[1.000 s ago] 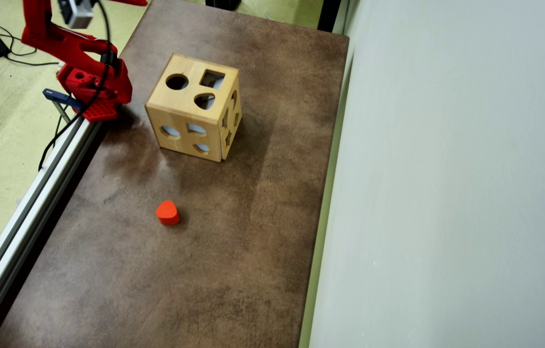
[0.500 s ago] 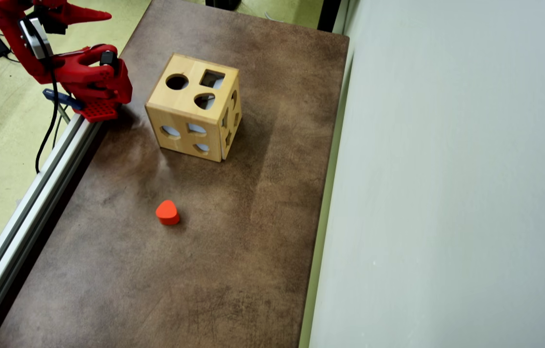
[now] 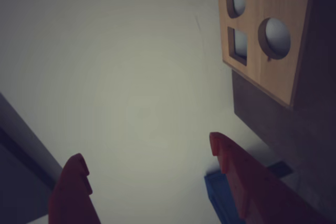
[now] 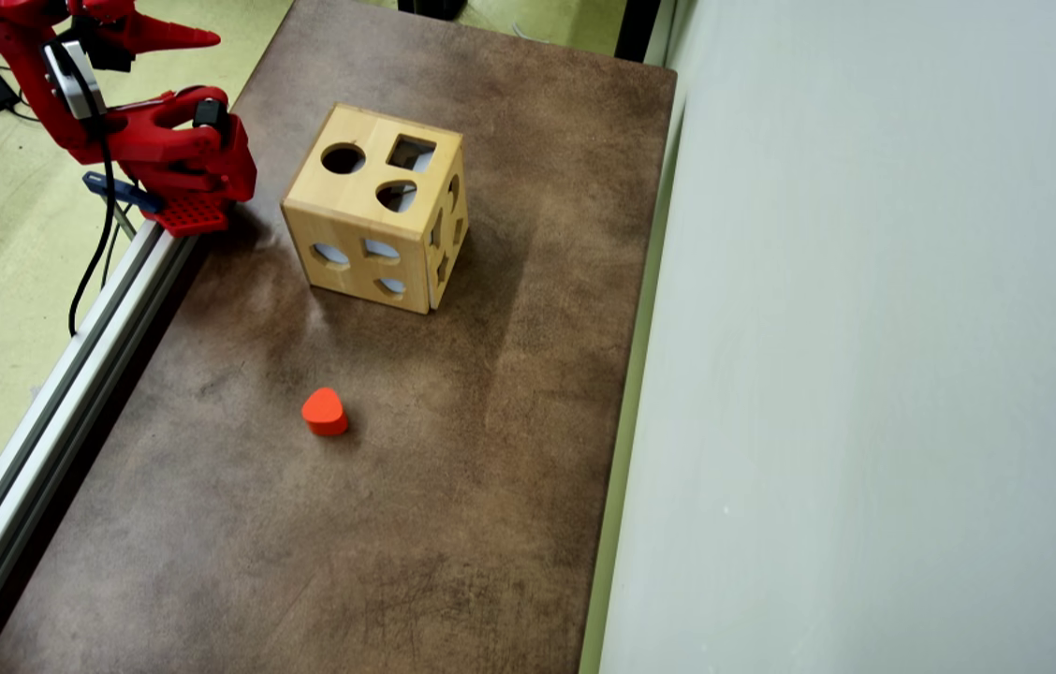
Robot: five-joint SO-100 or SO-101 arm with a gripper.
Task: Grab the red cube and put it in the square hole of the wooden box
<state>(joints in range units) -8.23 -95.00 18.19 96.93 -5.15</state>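
The red cube shows in neither view. The wooden box [image 4: 378, 211] stands on the brown table, right of my arm's base [image 4: 196, 173]; its top face holds the square hole [image 4: 411, 153] beside a round and a heart-shaped cut-out. In the wrist view the box [image 3: 273, 19] sits at the upper right, its square hole [image 3: 239, 45] facing the camera. My gripper [image 3: 147, 150] is open and empty, raised near the base and apart from the box. One red finger [image 4: 174, 37] points right in the overhead view's top left corner.
An orange-red heart-shaped block [image 4: 325, 412] lies on the table [image 4: 453, 487] in front of the box. An aluminium rail [image 4: 51, 412] runs along the table's left edge, a pale wall [image 4: 865, 374] along its right. A blue clamp [image 4: 121, 190] holds the base.
The arm's upper part has swung left and folded back over the base, so the gripper's finger now points right at the top left. Box and heart block have not moved.
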